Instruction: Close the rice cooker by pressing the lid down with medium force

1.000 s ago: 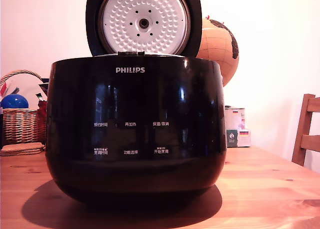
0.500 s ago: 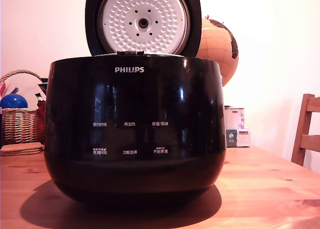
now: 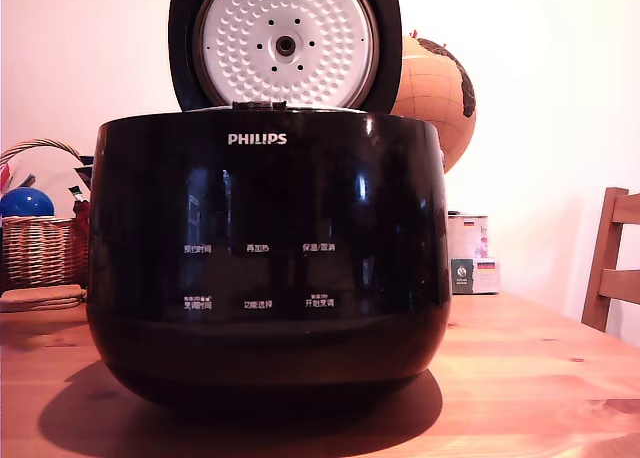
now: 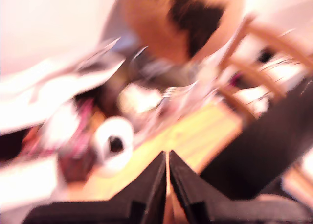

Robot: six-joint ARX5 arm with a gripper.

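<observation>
A large glossy black rice cooker (image 3: 268, 263) sits on the wooden desk (image 3: 540, 378), its round dimpled-white-lined lid (image 3: 285, 44) upright and open, awaiting a downward press; the black gripper (image 4: 167, 171), fingers nearly together and empty, shows only in the blurred wrist view.

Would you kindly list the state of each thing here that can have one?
Rice cooker: open, upright on the table.
Lid: raised fully, dimpled underside facing the exterior camera.
Hand: shut, holding nothing; fingertips nearly touching.
Globe: upright behind the cooker.
Basket: upright, holding a blue ball.
</observation>
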